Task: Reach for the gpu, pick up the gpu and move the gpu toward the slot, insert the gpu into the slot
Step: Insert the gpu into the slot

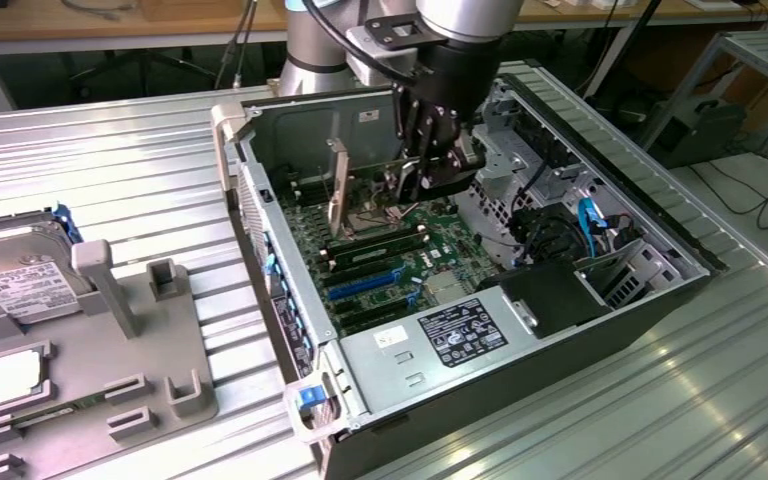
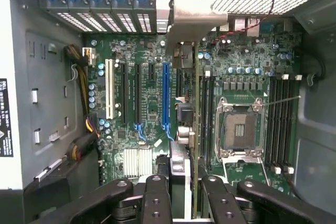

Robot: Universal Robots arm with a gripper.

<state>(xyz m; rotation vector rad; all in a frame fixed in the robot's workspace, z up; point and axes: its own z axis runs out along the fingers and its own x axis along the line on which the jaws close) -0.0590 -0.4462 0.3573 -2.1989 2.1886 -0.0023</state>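
My gripper [image 1: 422, 185] is down inside the open computer case [image 1: 651, 210], shut on the gpu [image 1: 339, 190]. The card stands upright on its edge above the motherboard, its metal bracket toward the case's rear wall. In the wrist view the gpu [image 2: 195, 129] shows edge-on between the two black fingers [image 2: 156, 198], and its silvery bracket [image 2: 191, 19] reaches the rear openings. The bright-blue slot [image 2: 166, 95] lies just beside the card's edge, on the side away from the processor socket. That slot [image 1: 357, 290] is bare, and the card hovers over the black strips next to it.
The square silver processor socket [image 2: 241, 129] and black memory strips [image 2: 281, 124] lie on the card's other side. A white connector [image 2: 109, 87] and yellow cables [image 2: 84, 93] sit beyond the blue slot. Outside the case, a hard drive [image 1: 17, 275] rests on a grey fixture [image 1: 104, 390].
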